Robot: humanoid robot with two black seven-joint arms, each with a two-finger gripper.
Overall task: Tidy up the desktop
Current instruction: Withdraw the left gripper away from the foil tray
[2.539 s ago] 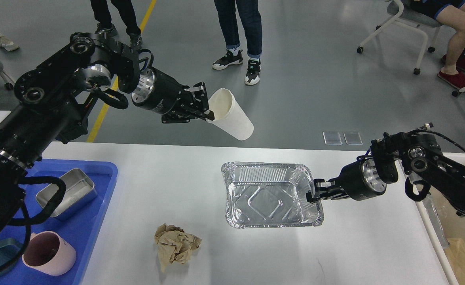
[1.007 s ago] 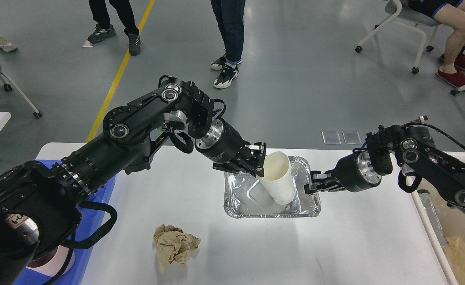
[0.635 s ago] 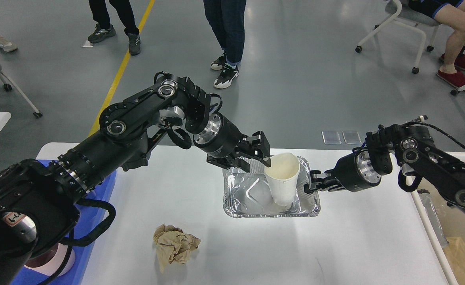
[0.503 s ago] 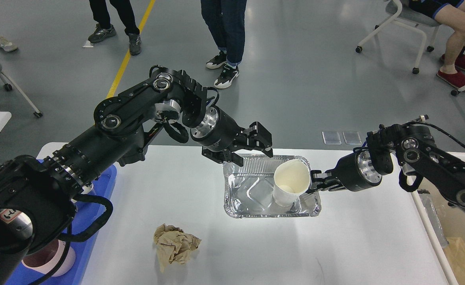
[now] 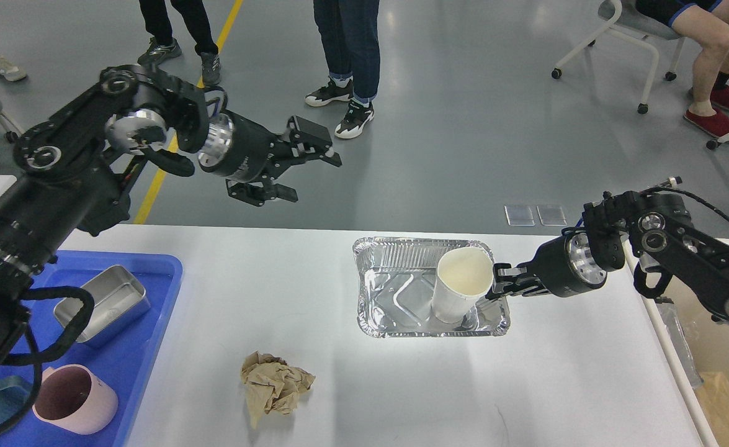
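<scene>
Having left the paper cup (image 5: 461, 282) standing in the foil tray (image 5: 401, 298), the left gripper (image 5: 305, 164) withdrew, fingers wide, empty. The right gripper (image 5: 502, 287) pinches the tray rim; it should carry it slowly and level so the cup stays upright.

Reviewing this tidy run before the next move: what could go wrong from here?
1. The paper cup stands tall and upright in the foil tray, which the right gripper grips by one edge. A quick swing could tip the cup out.
2. Thin foil held at one rim may bend or tear under the load.
3. The crumpled paper lies on the desktop, and the open left gripper is raised far from it.
</scene>
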